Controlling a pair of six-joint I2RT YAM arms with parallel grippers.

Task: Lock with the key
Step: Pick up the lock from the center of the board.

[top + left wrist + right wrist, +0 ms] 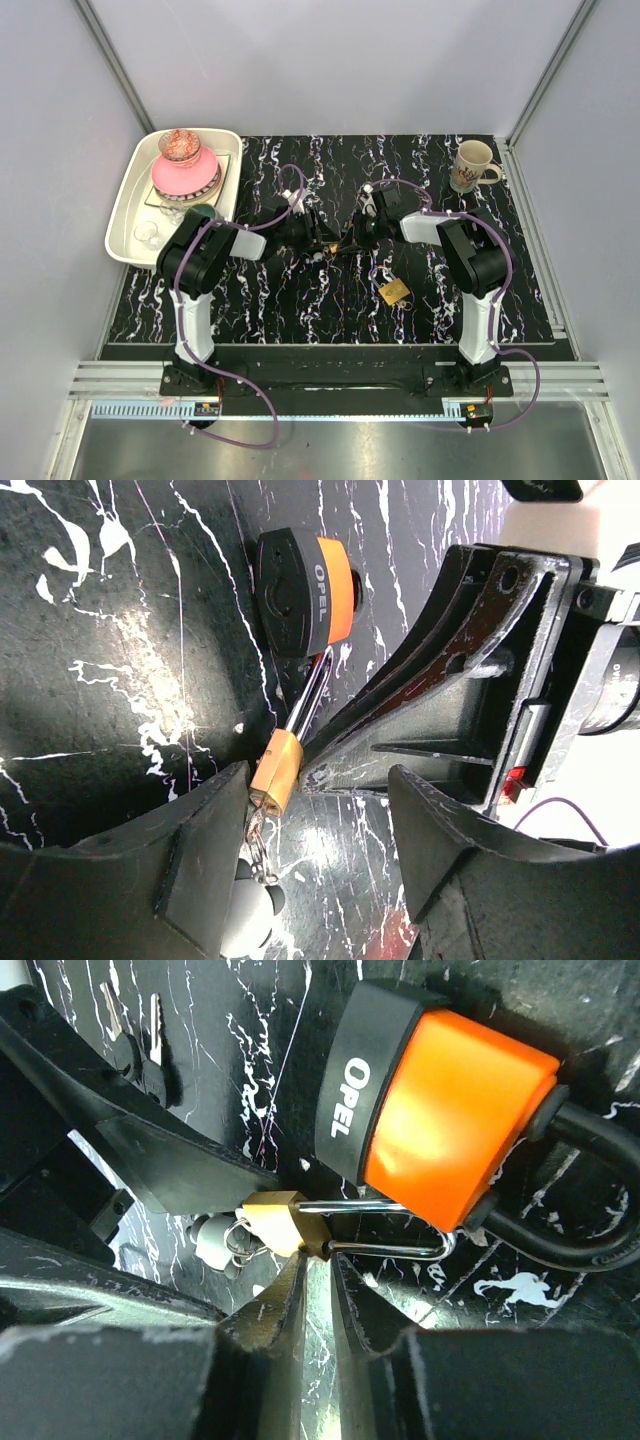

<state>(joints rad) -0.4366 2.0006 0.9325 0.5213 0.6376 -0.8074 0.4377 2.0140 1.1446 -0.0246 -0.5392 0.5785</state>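
Note:
A small brass padlock (275,1220) lies on the black marbled table. Its silver shackle (385,1250) lies against the body of a bigger orange-and-black OPEL padlock (440,1110). A ring of grey-headed keys (215,1240) hangs from the brass body. My right gripper (322,1265) is nearly shut with nothing between the tips, which touch the brass padlock's corner where the shackle meets it. My left gripper (320,820) is open, its left finger (200,840) against the brass padlock (277,770). No orange-headed key is in view.
Both grippers meet at mid-table (335,243). A second brass padlock (393,292) lies in front of the right arm. A mug (473,165) stands at the back right. A white tray (135,195) with a pink bowl (185,172) sits at the back left. Loose keys (150,1030) lie nearby.

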